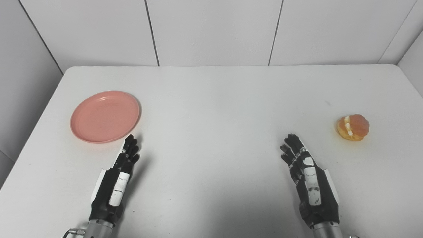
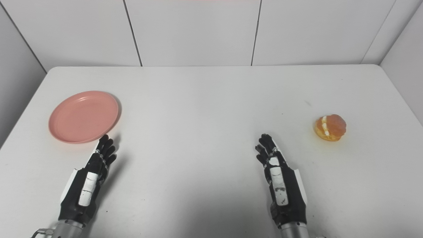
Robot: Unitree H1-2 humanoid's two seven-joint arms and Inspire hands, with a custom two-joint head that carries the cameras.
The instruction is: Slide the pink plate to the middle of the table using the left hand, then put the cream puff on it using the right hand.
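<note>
Table (image 1: 211, 99): white, sitting against white panelled walls (image 1: 211, 29).
Plate (image 1: 105, 116): pink, lying far left, holding nothing.
Puff (image 1: 353, 127): resting far right.
Left hand (image 1: 117, 180): fingers extended, holding nothing, tips nearing plate rim.
Right hand (image 1: 309, 178): fingers extended, holding nothing, near puff.

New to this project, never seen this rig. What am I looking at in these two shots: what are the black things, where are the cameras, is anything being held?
Both pictures show one scene from two cameras set side by side on a humanoid robot's head, looking down at a white table. The black things coming in from the bottom edge are its two arms. The left hand lies flat with fingers stretched out, its fingertips close to the pink plate at the table's left side; whether they touch the rim I cannot tell. The right hand is open too, short of the cream puff at the right side. Neither hand holds anything. The plate is bare.
</note>
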